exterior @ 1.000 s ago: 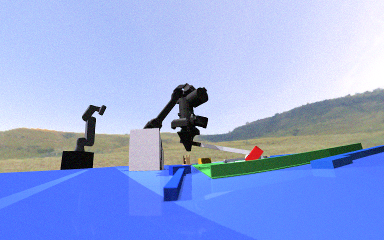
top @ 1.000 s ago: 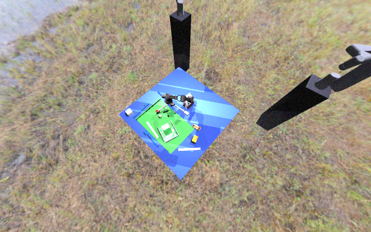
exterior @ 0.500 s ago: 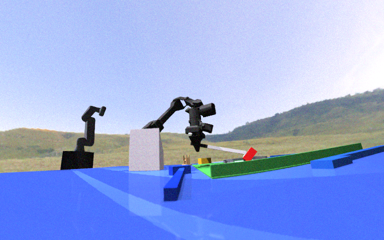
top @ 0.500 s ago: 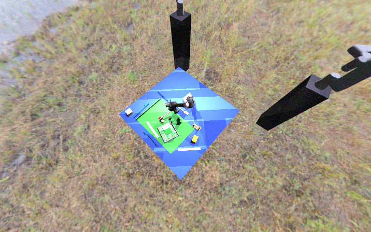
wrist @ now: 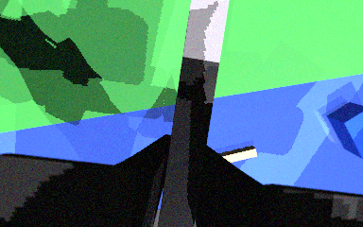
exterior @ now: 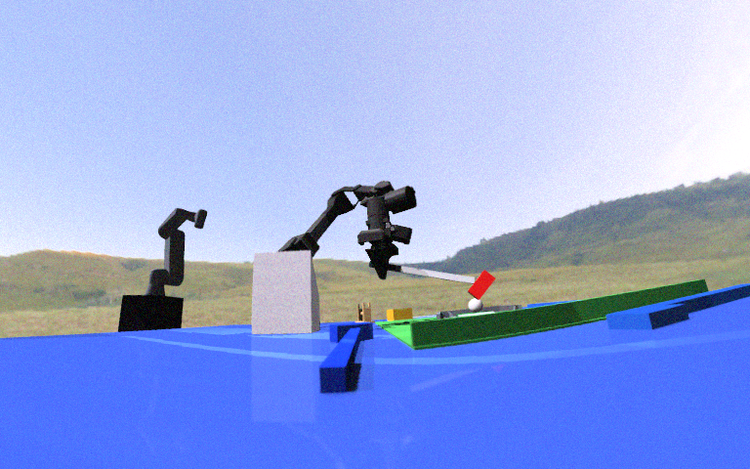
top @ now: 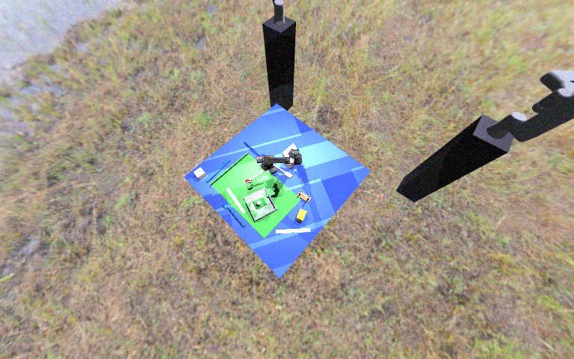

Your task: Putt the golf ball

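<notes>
Nearest in the exterior view, low centre, a blue bar [exterior: 344, 354] lies on the blue table [exterior: 165, 408]; behind it the grey block [exterior: 284, 291] w/ the arm rising off it. The gripper [exterior: 381, 271] points down just left of centre, jaws clamped on the grip end of the red putter [exterior: 437, 275]; wrist view backs this, shaft [wrist: 189, 142] running up mid-frame betw the dark fingers. Shaft slopes down to the right, red head [exterior: 480, 283] hanging in the air just above the golf ball [exterior: 474, 304], apart from it as far as I can tell. In the top view the ball [top: 257, 203] looks to sit inside the grey-framed raised green [top: 259, 204], centre of frame, so the putt may already be done, tho too small to be sure. Risks: head dips on any wrist drop and knocks the ball back off the green; long shaft held at one end could pivot in the jaws; a fast swing away may clip the frame. Farther right the green course slab [exterior: 553, 318] runs off toward more blue bars [exterior: 663, 309]; a small yellow block [exterior: 398, 314] sits behind
</notes>
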`<move>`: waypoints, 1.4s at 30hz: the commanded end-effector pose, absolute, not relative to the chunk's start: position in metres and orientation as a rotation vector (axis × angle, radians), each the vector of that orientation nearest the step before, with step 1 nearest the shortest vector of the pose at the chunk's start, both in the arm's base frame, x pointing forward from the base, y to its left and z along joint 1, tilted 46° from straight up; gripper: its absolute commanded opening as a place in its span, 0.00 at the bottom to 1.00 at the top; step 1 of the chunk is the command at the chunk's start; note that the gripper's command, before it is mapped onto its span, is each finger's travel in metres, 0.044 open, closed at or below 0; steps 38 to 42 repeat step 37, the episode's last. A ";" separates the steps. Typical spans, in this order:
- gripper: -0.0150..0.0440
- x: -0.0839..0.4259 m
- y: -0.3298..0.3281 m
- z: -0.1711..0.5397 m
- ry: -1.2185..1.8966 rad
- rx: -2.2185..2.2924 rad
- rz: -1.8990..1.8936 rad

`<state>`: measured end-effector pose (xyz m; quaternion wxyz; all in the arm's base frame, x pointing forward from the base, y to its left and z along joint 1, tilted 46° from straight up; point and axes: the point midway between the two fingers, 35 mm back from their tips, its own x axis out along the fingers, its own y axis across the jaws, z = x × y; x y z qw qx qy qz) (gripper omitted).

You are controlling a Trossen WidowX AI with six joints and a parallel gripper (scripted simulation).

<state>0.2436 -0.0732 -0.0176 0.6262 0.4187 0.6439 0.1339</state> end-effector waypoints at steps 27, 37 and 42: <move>0.25 0.243 -0.079 -0.012 1.470 0.959 0.304; 0.25 0.243 -0.079 -0.012 1.470 0.959 0.304; 0.25 0.243 -0.079 -0.012 1.470 0.959 0.304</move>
